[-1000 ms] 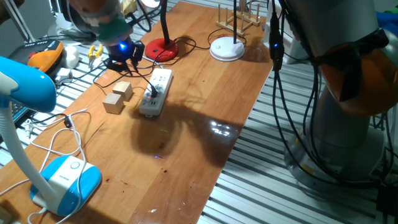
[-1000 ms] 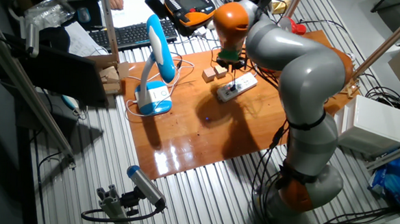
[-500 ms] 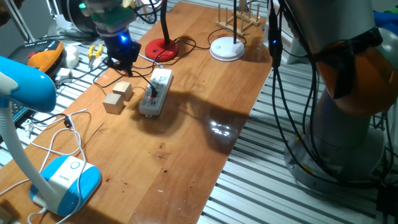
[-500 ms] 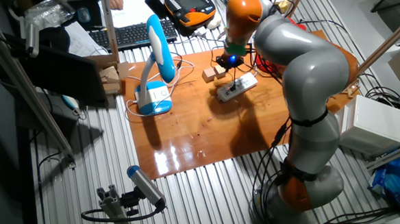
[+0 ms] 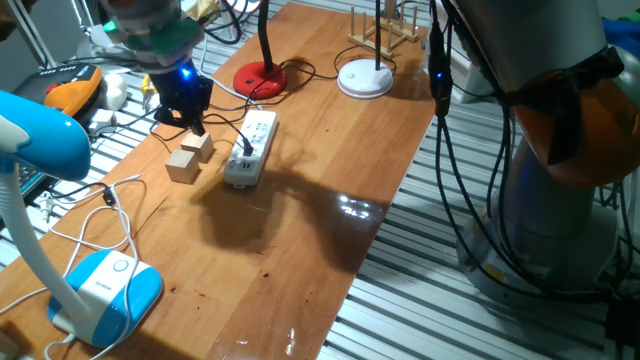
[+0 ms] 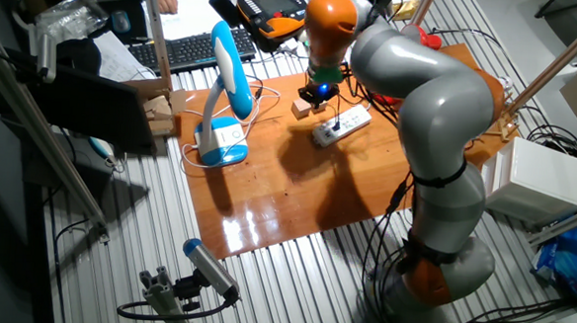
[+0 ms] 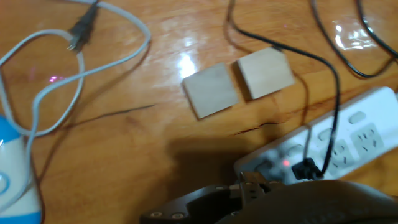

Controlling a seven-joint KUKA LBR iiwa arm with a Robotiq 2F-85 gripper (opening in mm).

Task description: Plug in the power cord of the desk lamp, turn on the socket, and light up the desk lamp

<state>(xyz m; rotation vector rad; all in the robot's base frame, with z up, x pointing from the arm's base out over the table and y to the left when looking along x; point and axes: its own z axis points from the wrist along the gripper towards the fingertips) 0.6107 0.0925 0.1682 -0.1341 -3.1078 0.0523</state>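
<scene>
The socket (image 5: 250, 148) is a white strip lying mid-table, with the power cord's black plug (image 5: 245, 150) seated in it. In the hand view the plug (image 7: 306, 168) sits beside a small red light (image 7: 285, 163) on the socket (image 7: 348, 140). The black power cord (image 5: 290, 72) runs to the desk lamp's red base (image 5: 260, 78). My gripper (image 5: 190, 108) hangs just left of the socket, over the wooden blocks (image 5: 190, 155). It shows as one dark mass (image 7: 249, 182) with no gap and nothing held. From the other side the gripper (image 6: 317, 94) is above the socket (image 6: 342, 127).
Two wooden blocks (image 7: 211, 90) lie side by side left of the strip. A blue-and-white lamp (image 5: 95, 290) stands front left, its white cable and loose plug (image 7: 81, 31) looping across the table. A white disc lamp base (image 5: 365, 78) and a wooden rack (image 5: 385, 30) stand at the back.
The gripper has shifted a little down and left, from beside the red lamp base toward the wooden blocks. The plug and socket have stayed put.
</scene>
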